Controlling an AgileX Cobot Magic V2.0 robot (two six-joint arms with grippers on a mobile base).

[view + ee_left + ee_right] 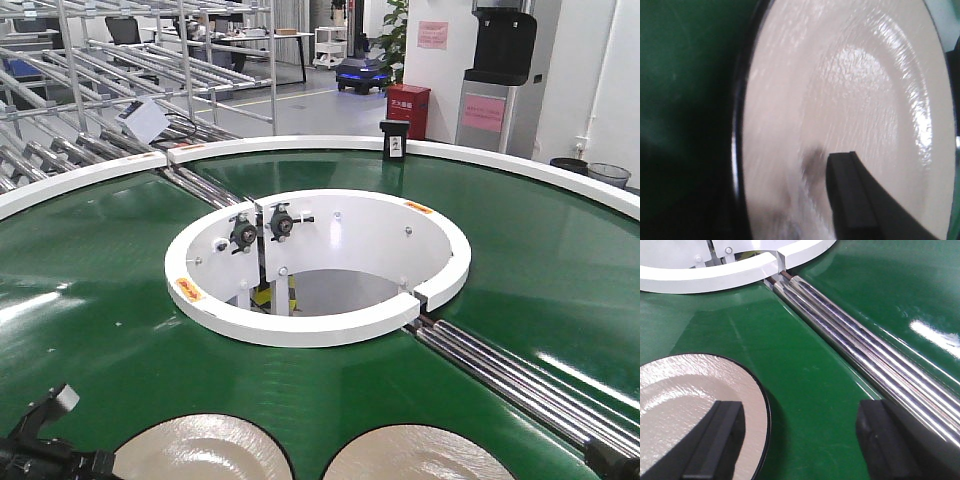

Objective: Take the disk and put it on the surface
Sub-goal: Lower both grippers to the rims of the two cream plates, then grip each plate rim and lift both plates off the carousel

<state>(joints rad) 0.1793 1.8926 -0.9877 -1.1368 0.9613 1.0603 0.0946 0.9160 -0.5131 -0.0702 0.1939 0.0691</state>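
Two cream disks with black rims lie on the green belt at the front edge, a left disk (200, 450) and a right disk (420, 455). My left gripper (45, 445) sits at the left disk's left edge. In the left wrist view that disk (840, 100) fills the frame, blurred, with one black finger (855, 200) over it and the other finger hidden. My right gripper (800, 440) is open. Its left finger (715, 440) hangs over the right disk's (690, 405) right edge, its right finger (890, 440) over bare belt. The surface is in view.
The green conveyor belt (100, 300) rings a raised white inner rim (320, 330) around an open well. Steel rollers (510, 375) cross the belt just right of my right gripper (612, 462). A white outer rim (80, 180) and metal racks (120, 60) stand behind.
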